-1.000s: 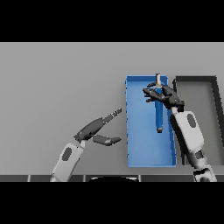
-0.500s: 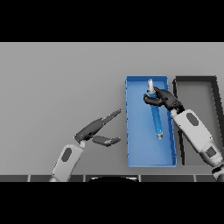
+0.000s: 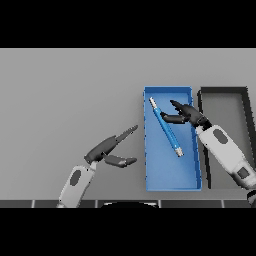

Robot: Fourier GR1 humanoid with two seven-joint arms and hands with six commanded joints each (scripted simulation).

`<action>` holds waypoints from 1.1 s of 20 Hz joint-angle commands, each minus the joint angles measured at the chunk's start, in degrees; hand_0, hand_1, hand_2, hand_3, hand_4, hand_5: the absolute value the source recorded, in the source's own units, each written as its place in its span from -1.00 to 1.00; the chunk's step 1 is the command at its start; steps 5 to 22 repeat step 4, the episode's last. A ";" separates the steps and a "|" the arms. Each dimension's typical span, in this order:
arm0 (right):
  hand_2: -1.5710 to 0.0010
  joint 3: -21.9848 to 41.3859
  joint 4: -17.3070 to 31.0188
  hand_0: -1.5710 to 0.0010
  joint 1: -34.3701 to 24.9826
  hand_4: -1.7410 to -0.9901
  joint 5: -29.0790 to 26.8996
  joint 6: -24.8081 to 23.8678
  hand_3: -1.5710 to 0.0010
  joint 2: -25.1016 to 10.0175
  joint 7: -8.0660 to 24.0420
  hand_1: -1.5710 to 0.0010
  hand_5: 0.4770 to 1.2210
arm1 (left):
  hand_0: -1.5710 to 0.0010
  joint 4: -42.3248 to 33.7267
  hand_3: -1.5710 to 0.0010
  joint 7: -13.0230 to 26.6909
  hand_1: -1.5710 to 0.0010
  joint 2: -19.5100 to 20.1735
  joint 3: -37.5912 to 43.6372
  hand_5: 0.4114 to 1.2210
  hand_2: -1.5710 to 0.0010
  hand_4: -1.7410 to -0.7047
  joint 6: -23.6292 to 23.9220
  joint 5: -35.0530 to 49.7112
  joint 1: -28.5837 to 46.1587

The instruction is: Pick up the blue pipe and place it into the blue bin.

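1. Blue pipe point(image 3: 165, 128): slim straight rod, smooth blue shaft, pale silvery cap at each end.
2. Lying flat on the floor of the blue bin point(image 3: 172, 179), slanted from upper left to lower right, in the bin's upper half.
3. Blue bin: shallow rectangular tray, thin upright walls, flat matte interior, same blue as the pipe; standing lengthwise on the bench point(image 3: 65, 95).
4. Just right of it, nearly touching: dark bin point(image 3: 203, 107), black-rimmed rectangle with grey inside, partly covered by the right forearm.
5. Bench: plain, even grey, matte surface.
6. Right robot hand point(image 3: 187, 114): dark, over the upper right part of the blue bin, fingers stretched loosely leftward toward the pipe, thumb spread apart below them.
7. Widely open, holding nothing; fingertips point(image 3: 174, 104) close beside the pipe's shaft but apart from it, as far as can be told.
8. White and grey forearm running down and right from that hand, across the blue bin's right wall.
9. Left robot hand point(image 3: 109, 148): over bare bench, left of the blue bin, fingers straight and pointing up-right, thumb out toward the bin; open, empty, touching nothing visible.
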 commanded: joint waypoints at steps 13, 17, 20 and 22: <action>0.98 0.17 -0.24 0.98 -0.17 0.75 -0.31 1.04 0.99 0.11 -0.24 0.98 -0.36 | 1.00 0.70 1.00 0.61 1.00 -0.58 -0.38 -0.79 1.00 0.57 0.61 -0.92 -0.63; 0.98 0.17 -0.24 0.98 -0.17 0.75 -0.31 1.04 0.99 0.11 -0.24 0.98 -0.36 | 1.00 0.70 1.00 0.61 1.00 -0.58 -0.38 -0.79 1.00 0.57 0.61 -0.92 -0.63; 0.98 0.17 -0.24 0.98 -0.17 0.75 -0.31 1.04 0.99 0.11 -0.24 0.98 -0.36 | 1.00 0.70 1.00 0.61 1.00 -0.58 -0.38 -0.79 1.00 0.57 0.61 -0.92 -0.63; 0.98 0.17 -0.24 0.98 -0.17 0.75 -0.31 1.04 0.99 0.11 -0.24 0.98 -0.36 | 1.00 0.70 1.00 0.61 1.00 -0.58 -0.38 -0.79 1.00 0.57 0.61 -0.92 -0.63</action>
